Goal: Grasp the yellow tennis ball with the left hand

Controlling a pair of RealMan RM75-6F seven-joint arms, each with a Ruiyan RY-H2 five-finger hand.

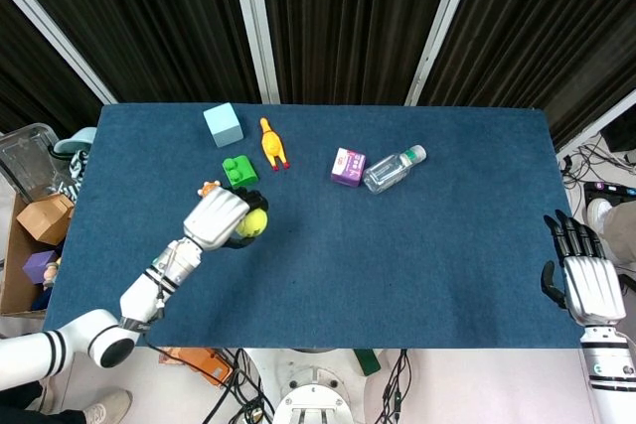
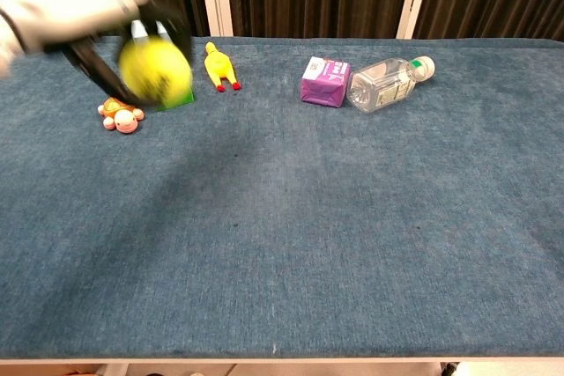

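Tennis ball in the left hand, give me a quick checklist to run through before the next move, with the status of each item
1. Ball held: the left hand has its fingers wrapped around the tennis ball. Ok.
2. Ball off the table: in the chest view it sits high, above the cloth. Ok.
3. Grip firmness: the chest view is motion-blurred, the fingers are unclear. Cannot tell.
4. Nearby things: the green block and the orange toy lie close beside or under the hand. Not ok for lowering straight down.
5. Right hand: open at the table's right edge, far from the ball. Ok.
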